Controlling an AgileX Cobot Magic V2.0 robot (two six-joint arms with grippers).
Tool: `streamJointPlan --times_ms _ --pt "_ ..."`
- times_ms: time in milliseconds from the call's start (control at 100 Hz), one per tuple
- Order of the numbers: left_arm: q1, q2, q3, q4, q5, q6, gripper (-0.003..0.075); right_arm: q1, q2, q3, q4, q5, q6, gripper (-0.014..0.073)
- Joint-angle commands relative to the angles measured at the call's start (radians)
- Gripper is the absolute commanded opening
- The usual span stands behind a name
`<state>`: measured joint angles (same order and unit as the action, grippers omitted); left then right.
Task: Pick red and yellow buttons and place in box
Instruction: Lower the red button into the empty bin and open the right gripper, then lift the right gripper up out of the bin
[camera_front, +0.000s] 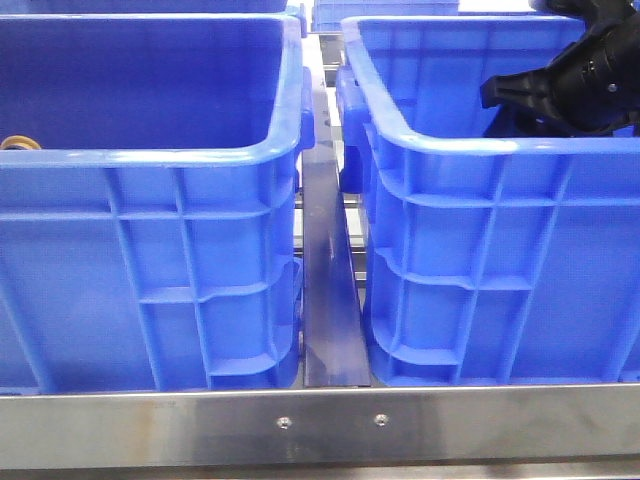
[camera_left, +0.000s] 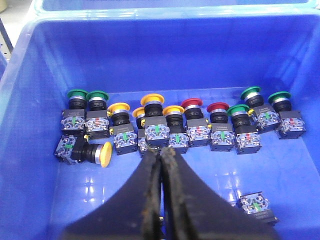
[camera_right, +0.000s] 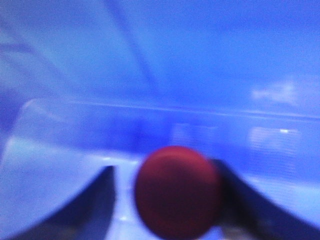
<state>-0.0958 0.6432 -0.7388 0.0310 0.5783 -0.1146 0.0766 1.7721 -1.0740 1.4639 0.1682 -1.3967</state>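
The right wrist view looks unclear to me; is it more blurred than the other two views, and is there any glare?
Yes: the right wrist view is heavily blurred, the red button between the right tool fingers only a soft blob. The left wrist view is sharp, buttons distinct, with small light reflections on the crate floor. The front view is fairly sharp, with glare on the metal rail.

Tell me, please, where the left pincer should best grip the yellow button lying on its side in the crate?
Probably across the black barrel between the yellow cap and the clear contact block, coming straight down from above. The button lies tipped over, apart from the upright row, so the barrel is exposed and narrower than the cap, which should stop it slipping out. The left pincer is shut now and must open first.
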Motion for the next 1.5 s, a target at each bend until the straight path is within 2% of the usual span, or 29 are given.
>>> streamJointPlan --times_ms 0,260,460,650,840,1120,1190,1280,1370,1490 --pt "0.002 -0.002 -0.026 -0.008 -0.080 -0.007 -0.0019 -0.002 -0.035 -0.010 0.001 0.022 -0.008 0.0534" --pt "0.002 -0.002 -0.026 -0.008 -0.080 -0.007 -0.0019 -0.004 -0.090 0.000 0.001 0.006 -0.008 0.0551" --pt "0.002 -0.002 -0.026 -0.008 -0.080 -0.007 -0.0019 -0.004 -0.216 0.062 0.002 -0.078 -0.008 0.0551" --pt "0.002 -0.002 -0.026 -0.008 -0.080 -0.007 -0.0019 -0.004 -0.395 0.161 0.005 -0.080 -0.007 0.0551" --pt "0.002 -0.002 -0.026 -0.008 -0.080 -0.007 -0.0019 -0.004 -0.612 0.286 0.068 -0.051 -0.007 0.0551" --pt "0.002 -0.002 -0.026 -0.008 -0.080 -0.007 -0.0019 -0.004 -0.923 0.435 0.065 -0.033 -0.008 0.0545" --pt "0.002 -0.002 -0.026 -0.008 -0.080 -0.007 -0.0019 -0.004 -0.980 0.462 0.064 -0.033 -0.008 0.0515" --pt "0.002 -0.002 -0.026 -0.008 -0.080 -0.007 -0.0019 -0.004 -1.035 0.489 0.064 -0.039 -0.008 0.0435" --pt "0.002 -0.002 -0.026 -0.008 -0.080 -0.007 -0.0019 -0.004 -1.076 0.504 0.064 -0.046 -0.008 0.0321" --pt "0.002 -0.002 -0.026 -0.008 -0.080 -0.007 -0.0019 -0.004 -1.096 0.507 0.064 -0.053 -0.008 0.0125"
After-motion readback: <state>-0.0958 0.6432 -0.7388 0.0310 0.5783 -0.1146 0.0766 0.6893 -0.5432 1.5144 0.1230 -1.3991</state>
